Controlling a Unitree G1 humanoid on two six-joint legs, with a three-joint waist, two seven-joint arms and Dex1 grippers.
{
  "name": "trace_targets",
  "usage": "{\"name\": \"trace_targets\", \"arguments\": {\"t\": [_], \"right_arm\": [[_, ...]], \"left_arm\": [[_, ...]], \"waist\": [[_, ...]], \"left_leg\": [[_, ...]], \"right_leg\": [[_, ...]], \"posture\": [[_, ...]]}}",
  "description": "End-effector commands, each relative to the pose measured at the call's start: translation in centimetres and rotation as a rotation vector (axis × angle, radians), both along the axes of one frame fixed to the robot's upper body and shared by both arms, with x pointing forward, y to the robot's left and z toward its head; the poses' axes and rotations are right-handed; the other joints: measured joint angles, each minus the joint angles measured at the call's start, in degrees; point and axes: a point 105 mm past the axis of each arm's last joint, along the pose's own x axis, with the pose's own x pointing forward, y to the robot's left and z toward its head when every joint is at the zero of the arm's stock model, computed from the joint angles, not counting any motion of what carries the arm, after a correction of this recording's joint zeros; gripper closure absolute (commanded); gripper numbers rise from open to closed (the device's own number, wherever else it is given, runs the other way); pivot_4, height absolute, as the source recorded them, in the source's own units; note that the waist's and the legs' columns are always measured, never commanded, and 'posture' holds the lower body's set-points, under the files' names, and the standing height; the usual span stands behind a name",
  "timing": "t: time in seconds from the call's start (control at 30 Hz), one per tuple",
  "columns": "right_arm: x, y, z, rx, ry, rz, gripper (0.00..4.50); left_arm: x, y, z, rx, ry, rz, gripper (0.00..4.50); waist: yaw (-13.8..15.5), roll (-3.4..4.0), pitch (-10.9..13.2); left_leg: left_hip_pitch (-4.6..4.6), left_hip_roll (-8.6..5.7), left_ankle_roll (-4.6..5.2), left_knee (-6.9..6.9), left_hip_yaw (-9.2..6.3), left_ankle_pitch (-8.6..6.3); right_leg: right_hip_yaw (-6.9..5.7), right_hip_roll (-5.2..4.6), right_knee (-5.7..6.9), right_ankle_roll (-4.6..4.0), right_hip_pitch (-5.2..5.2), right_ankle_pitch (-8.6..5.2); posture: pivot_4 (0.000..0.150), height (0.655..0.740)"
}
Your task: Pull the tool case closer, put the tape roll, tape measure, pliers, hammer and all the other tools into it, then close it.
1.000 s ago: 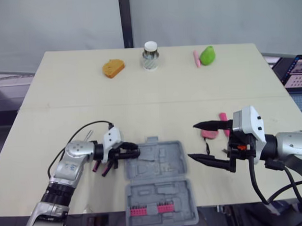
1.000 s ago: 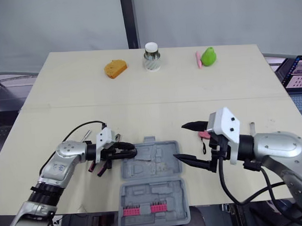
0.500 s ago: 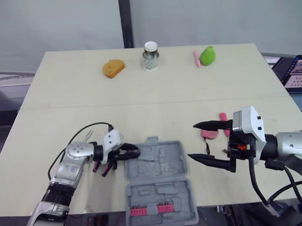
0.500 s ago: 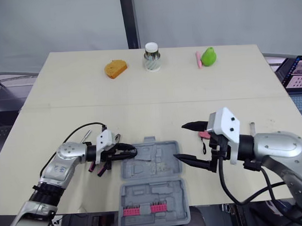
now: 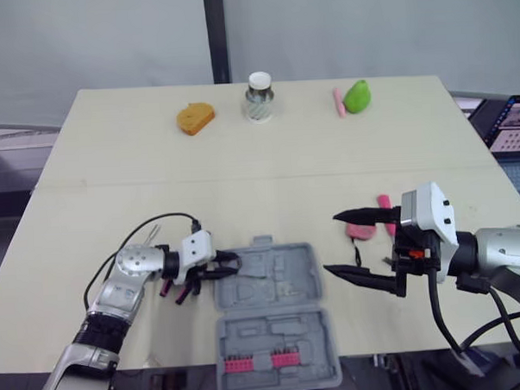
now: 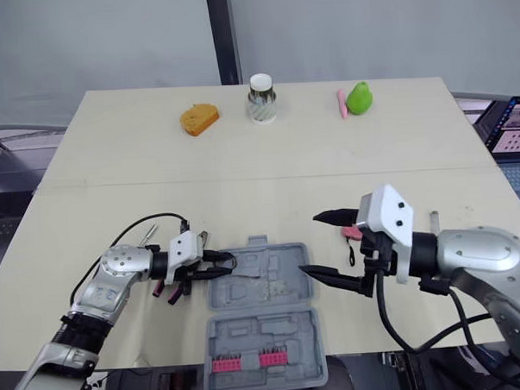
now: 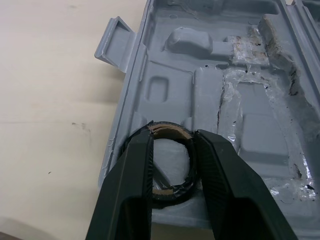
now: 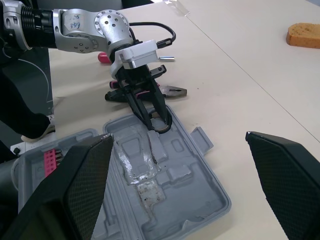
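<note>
Left eye view, from the robot's head: the pliers (image 8: 170, 91) lie on the table (image 5: 112, 167) just beside the left wrist, not yet in the tool case. The left gripper (image 5: 227, 265) is clamped on the tape roll (image 7: 172, 191), one finger on each side of the ring. It holds the roll just inside the left wall of the tool case (image 5: 283, 332), over a moulded recess. Over the last second this gripper has sunk a little and the wrist has eased toward the near edge. The roll has stayed over the same wall of the case, and the case itself has not shifted. I read that as the lowering part of the placement, nearly finished. Whether the roll already touches the plastic cannot be told.

The case lies open and flat at the near edge of the table, between the two arms, so the pulling step looks done. Its upper tray looks empty apart from the roll.

Just right of the case, the right gripper (image 5: 331, 242) hangs with its fingers wide apart, holding nothing, and has not moved in that second. A pink tool (image 5: 361, 232) lies on the table just behind it, waiting its turn.
</note>
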Motion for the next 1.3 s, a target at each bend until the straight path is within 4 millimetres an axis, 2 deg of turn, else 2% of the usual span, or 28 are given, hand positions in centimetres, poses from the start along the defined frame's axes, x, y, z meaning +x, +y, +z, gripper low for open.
{"name": "trace_targets", "arguments": {"t": [0.03, 0.1, 0.2, 0.27, 0.33, 0.4, 0.53, 0.63, 0.7, 0.77, 0.8, 0.9, 1.07, 1.2, 1.3], "right_arm": [[0.4, -0.8, 0.7, 0.034, -0.032, -0.051, 0.00], [0.8, -1.8, 0.7, 0.072, -0.023, -0.097, 0.00], [1.6, -4.8, 0.6, 0.145, -0.015, -0.224, 0.00], [2.0, -7.9, 0.0, 0.176, -0.001, -0.343, 0.00], [2.3, -12.2, -1.2, 0.202, 0.022, -0.500, 0.00], [2.2, -16.1, -2.7, 0.202, 0.039, -0.637, 0.00], [2.7, -22.4, -5.4, 0.207, 0.044, -0.872, 0.00], [3.3, -25.4, -7.5, 0.177, 0.046, -1.000, 0.00], [3.8, -27.0, -8.3, 0.173, 0.032, -1.068, 0.00], [4.4, -28.1, -8.9, 0.172, 0.026, -1.113, 0.00], [4.6, -28.4, -9.2, 0.168, 0.023, -1.124, 0.00], [5.4, -28.6, -9.5, 0.160, 0.016, -1.126, 0.00], [6.0, -28.5, -9.3, 0.152, 0.002, -1.104, 0.00], [6.1, -27.8, -8.9, 0.158, -0.009, -1.071, 0.00], [6.2, -26.3, -8.6, 0.181, -0.005, -1.022, 0.00]], "left_arm": [[0.3, 0.4, 2.0, -0.118, 0.083, 0.066, 3.10], [0.6, 1.0, 4.5, -0.193, 0.104, 0.109, 3.10], [1.0, 3.2, 8.0, -0.249, 0.084, 0.211, 3.10], [1.2, 5.5, 10.0, -0.273, 0.051, 0.328, 3.10], [0.9, 9.3, 10.9, -0.294, 0.009, 0.501, 3.10], [0.1, 13.1, 10.8, -0.291, -0.037, 0.672, 3.10], [-3.1, 18.4, 9.0, -0.268, -0.047, 0.924, 3.10], [-5.5, 22.4, 7.4, -0.229, -0.095, 1.135, 2.23], [-6.9, 24.5, 6.4, -0.215, -0.116, 1.256, 1.25], [-8.1, 25.5, 5.7, -0.207, -0.126, 1.327, 0.25], [-8.7, 25.7, 5.3, -0.198, -0.124, 1.346, 0.06], [-9.7, 26.0, 4.6, -0.192, -0.120, 1.382, 0.06], [-9.8, 25.9, 4.7, -0.199, -0.131, 1.395, 0.06], [-9.1, 26.3, 5.2, -0.197, -0.155, 1.404, 0.06], [-8.1, 24.9, 5.6, -0.204, -0.163, 1.328, 0.06]], "waist": [[-0.1, 0.00, 0.0], [-0.1, -0.04, 0.0], [-0.1, -0.06, 0.0], [-0.1, -0.05, 0.0], [-0.1, -0.05, 0.0], [-0.3, -0.05, 0.0], [-1.3, -0.03, 0.0], [-1.6, -0.04, 0.0], [-1.6, -0.01, 0.0], [-1.5, 0.00, 0.0], [-1.5, 0.00, 0.0], [-1.3, 0.02, 0.0], [-1.3, 0.02, 0.0], [-1.4, 0.02, 0.0], [-1.5, 0.03, 0.0]], "left_leg": [[0.00, 0.00, 0.00, 0.00, 0.00, 0.00], [-0.01, 0.00, 0.00, -0.01, -0.01, 0.00], [-0.05, 0.00, 0.00, -0.01, -0.06, 0.00], [-0.04, 0.00, 0.00, -0.04, -0.08, 0.00], [-0.02, 0.00, 0.00, -0.07, -0.07, 0.00], [0.07, -0.01, 0.00, -0.21, -0.06, 0.00], [0.33, 0.07, -0.01, -0.59, 0.22, 0.01], [0.33, 0.09, -0.01, -0.57, 0.31, 0.00], [0.34, 0.12, -0.01, -0.57, 0.36, 0.01], [0.33, 0.12, -0.01, -0.57, 0.44, 0.00], [0.32, 0.11, -0.01, -0.57, 0.45, 0.00], [0.33, 0.12, -0.01, -0.54, 0.44, 0.00], [0.35, 0.12, -0.01, -0.53, 0.40, 0.00], [0.35, 0.12, -0.01, -0.55, 0.40, 0.00], [0.36, 0.12, -0.01, -0.56, 0.41, 0.00]], "right_leg": [[0.00, 0.00, 0.00, 0.00, 0.00, 0.00], [-0.01, 0.00, 0.00, 0.00, -0.01, 0.00], [-0.02, 0.00, 0.00, 0.00, -0.01, 0.00], [0.01, 0.00, 0.00, 0.00, -0.01, 0.00], [0.02, 0.00, 0.00, 0.00, 0.00, 0.00], [0.06, 0.00, -0.03, 0.00, 0.04, 0.00], [0.08, 0.00, -0.28, -0.01, 0.08, -0.01], [0.13, 0.00, -0.39, -0.03, 0.10, -0.02], [0.13, 0.00, -0.44, -0.03, 0.10, -0.02], [0.13, 0.00, -0.54, -0.04, 0.11, -0.02], [0.14, -0.02, -0.56, -0.04, 0.11, -0.02], [0.13, -0.02, -0.72, -0.04, 0.21, -0.02], [0.09, -0.02, -0.80, -0.04, 0.32, -0.02], [0.07, -0.02, -0.82, -0.04, 0.33, -0.02], [0.08, -0.02, -0.83, -0.04, 0.33, -0.02]], "posture": [[0.150, 0.7400], [0.150, 0.7400], [0.150, 0.7400], [0.150, 0.7400], [0.150, 0.7400], [0.150, 0.7400], [0.150, 0.7400], [0.150, 0.7400], [0.150, 0.7400], [0.150, 0.7400], [0.150, 0.7400], [0.150, 0.7400], [0.150, 0.7400], [0.150, 0.7400], [0.150, 0.7400]]}}
